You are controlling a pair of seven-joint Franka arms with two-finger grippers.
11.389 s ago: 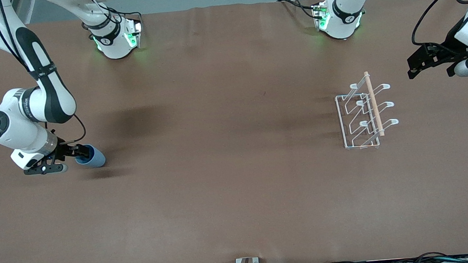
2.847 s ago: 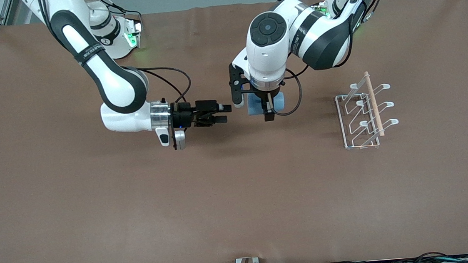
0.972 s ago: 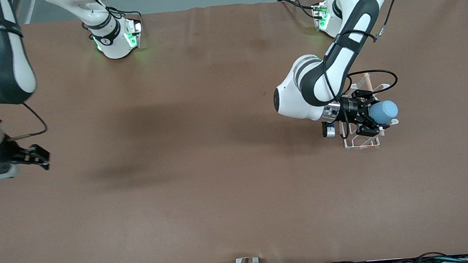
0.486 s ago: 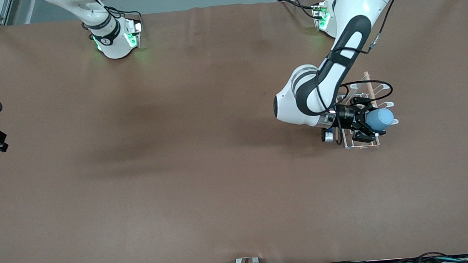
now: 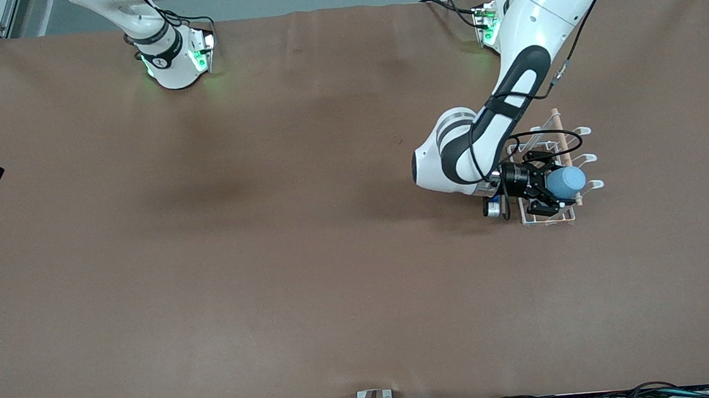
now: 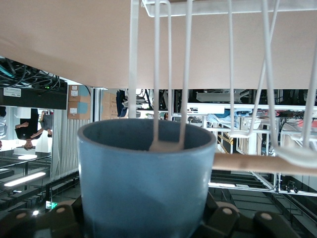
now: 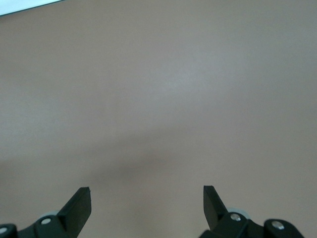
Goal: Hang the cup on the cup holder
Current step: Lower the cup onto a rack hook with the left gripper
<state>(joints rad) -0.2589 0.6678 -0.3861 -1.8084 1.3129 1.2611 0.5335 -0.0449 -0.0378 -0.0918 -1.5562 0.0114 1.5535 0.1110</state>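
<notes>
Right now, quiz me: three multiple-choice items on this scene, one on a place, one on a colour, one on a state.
1. Where is the cup?
A. over the rack
B. lying on the table by the right arm's base
C. in the right hand

2. What colour is the cup?
A. red
B. light blue
C. green

3. How is the right hand?
A. shut on the cup
B. shut on nothing
C. open

Key:
1 A: the left hand holds the cup over the rack, a prong tip at its mouth.
2 B: both the front and left wrist views show it blue.
3 C: its fingers stand wide apart over bare table, nothing between them.
</notes>
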